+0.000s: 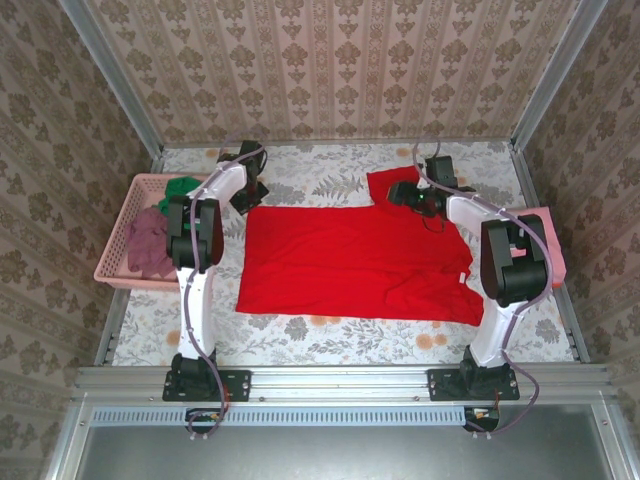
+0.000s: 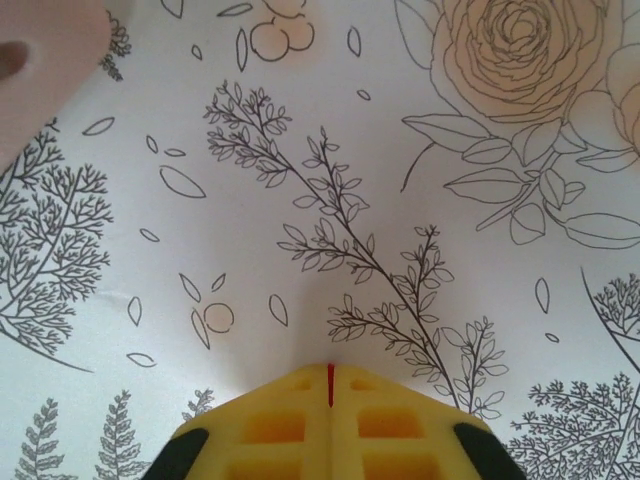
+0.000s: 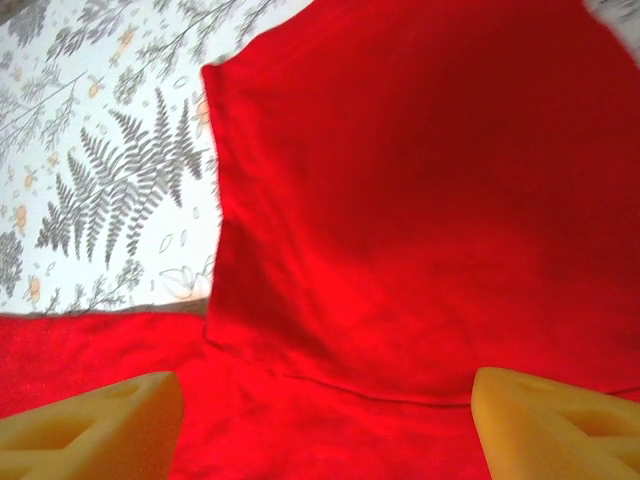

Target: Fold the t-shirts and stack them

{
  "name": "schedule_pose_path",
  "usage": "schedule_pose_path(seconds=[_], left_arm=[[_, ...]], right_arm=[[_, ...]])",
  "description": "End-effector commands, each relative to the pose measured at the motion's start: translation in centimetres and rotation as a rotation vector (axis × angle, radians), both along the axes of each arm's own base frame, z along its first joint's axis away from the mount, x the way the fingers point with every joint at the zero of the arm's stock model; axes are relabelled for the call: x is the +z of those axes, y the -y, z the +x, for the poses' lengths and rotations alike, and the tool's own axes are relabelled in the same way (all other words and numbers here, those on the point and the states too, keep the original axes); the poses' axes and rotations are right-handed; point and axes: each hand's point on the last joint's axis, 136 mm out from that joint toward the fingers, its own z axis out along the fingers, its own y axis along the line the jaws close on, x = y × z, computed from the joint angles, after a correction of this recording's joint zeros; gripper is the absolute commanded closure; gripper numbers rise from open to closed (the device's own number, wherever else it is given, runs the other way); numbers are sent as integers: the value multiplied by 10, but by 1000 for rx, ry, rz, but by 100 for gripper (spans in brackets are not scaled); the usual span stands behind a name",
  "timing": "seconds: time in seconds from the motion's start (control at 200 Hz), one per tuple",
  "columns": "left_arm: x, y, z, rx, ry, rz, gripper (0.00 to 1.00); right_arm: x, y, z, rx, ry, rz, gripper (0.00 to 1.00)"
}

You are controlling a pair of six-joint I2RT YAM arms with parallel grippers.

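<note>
A large bright red t-shirt (image 1: 350, 262) lies spread flat in the middle of the table. At its far left corner my left gripper (image 1: 250, 197) is shut, and in the left wrist view a thin sliver of the red t-shirt (image 2: 330, 386) shows pinched between the yellow fingers (image 2: 280, 425). My right gripper (image 1: 407, 193) hovers open over the shirt's far right sleeve. In the right wrist view red cloth (image 3: 400, 200) spans the gap between the two spread fingers (image 3: 95, 420), which grip nothing. A green t-shirt (image 1: 181, 186) and a maroon t-shirt (image 1: 150, 245) lie in the basket.
The pink lattice basket (image 1: 118, 222) stands at the table's left edge, and its corner (image 2: 40, 60) shows in the left wrist view. A pink cloth (image 1: 553, 245) lies at the right edge behind the right arm. A flowered tablecloth (image 1: 330, 335) covers the table; walls close in three sides.
</note>
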Motion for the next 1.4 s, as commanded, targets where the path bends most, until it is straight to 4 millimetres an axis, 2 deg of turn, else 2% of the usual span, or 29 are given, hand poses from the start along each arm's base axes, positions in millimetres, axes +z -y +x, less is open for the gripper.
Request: schedule_pose_path(seconds=[0.0,0.1,0.22,0.34,0.5,0.685,0.71,1.06,1.395], left_arm=[[-8,6,-12,-17,-44,-8,100],[0,5,-12,-21,-26,-2,100],[8,5,-11,-23,11,-9,100],[12,8,-10,-33,20,-17,100],[13,9,-12,-39,21,-16,100],[10,12,-13,-43,22,-27,100],[10,13,-13,-43,21,-31,100],[8,18,-13,-53,22,-32,100],[6,20,-11,-59,21,-38,100]], right_arm=[[25,17,0,-32,40,-36,23],[21,30,-2,-58,21,-80,23],[6,58,1,-91,-46,-183,26],[-11,72,12,-77,-115,-224,39],[-24,79,34,-55,-160,-254,58],[-36,91,55,-86,-205,-266,55],[-41,93,51,-90,-237,-264,55],[-62,98,50,-89,-335,-184,54],[-71,73,52,35,-354,-61,62]])
